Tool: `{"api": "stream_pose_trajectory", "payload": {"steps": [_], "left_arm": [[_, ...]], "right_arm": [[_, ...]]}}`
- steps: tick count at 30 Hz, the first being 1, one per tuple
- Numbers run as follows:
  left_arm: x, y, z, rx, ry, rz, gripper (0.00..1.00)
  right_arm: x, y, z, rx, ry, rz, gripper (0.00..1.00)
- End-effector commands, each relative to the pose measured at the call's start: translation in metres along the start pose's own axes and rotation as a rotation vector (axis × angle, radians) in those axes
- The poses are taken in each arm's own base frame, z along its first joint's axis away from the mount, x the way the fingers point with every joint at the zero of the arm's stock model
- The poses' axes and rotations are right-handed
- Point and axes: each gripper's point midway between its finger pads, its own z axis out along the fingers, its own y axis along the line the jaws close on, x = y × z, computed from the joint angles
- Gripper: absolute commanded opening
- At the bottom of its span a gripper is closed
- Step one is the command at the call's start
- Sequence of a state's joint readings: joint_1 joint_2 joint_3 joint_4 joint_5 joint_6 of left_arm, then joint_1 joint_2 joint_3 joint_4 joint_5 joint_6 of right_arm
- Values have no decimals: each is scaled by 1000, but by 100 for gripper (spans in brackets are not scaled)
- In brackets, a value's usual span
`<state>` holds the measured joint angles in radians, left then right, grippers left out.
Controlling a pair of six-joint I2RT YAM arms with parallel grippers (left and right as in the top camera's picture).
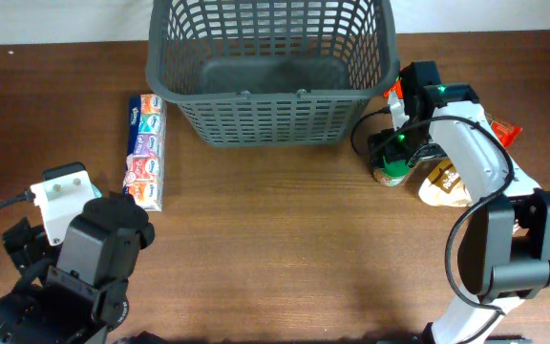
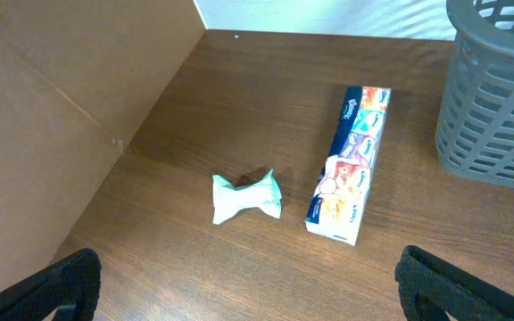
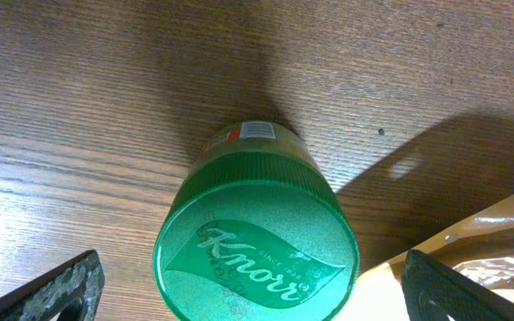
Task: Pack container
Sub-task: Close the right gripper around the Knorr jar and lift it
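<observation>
Container (image 1: 265, 119), a dark grey lattice basket with nothing visible on its floor, stands just beside the right gripper (image 3: 257, 290), on the side toward the other arm. That gripper hangs released over a Knorr jar (image 3: 257, 259) with a green lid, its 2 fingers spread wide to either side and touching nothing. The lid sits about on the midline, so the closing fingers should meet its 2 sides at about the same time. A brown pouch (image 3: 471, 259) lies just beside the jar beneath 1 finger and could get pinched. A low carry would likely knock the basket's tall wall. The left gripper (image 2: 248, 285) hangs released and empty, with a tissue multipack (image 2: 351, 165) ahead of it.
</observation>
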<state>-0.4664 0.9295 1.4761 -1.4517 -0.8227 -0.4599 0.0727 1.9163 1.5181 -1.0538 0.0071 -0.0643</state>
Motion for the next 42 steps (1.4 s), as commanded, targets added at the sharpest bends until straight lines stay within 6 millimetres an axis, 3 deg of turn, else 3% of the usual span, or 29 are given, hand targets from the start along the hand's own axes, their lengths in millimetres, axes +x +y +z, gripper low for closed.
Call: {"api": "stream_pose_trajectory", "payload": {"steps": [1, 21, 35, 42], "left_arm": [[-2, 0, -1, 1, -5, 3, 100], [-2, 0, -1, 1, -5, 3, 100], [-2, 0, -1, 1, -5, 3, 99], [-2, 0, -1, 1, -5, 3, 100]], "right_arm": [[2, 3, 2, 4, 10, -17, 99], [7, 3, 11, 3, 18, -16, 99], [7, -16, 13, -24, 8, 49, 99], [7, -10, 13, -55, 7, 46, 99]]}}
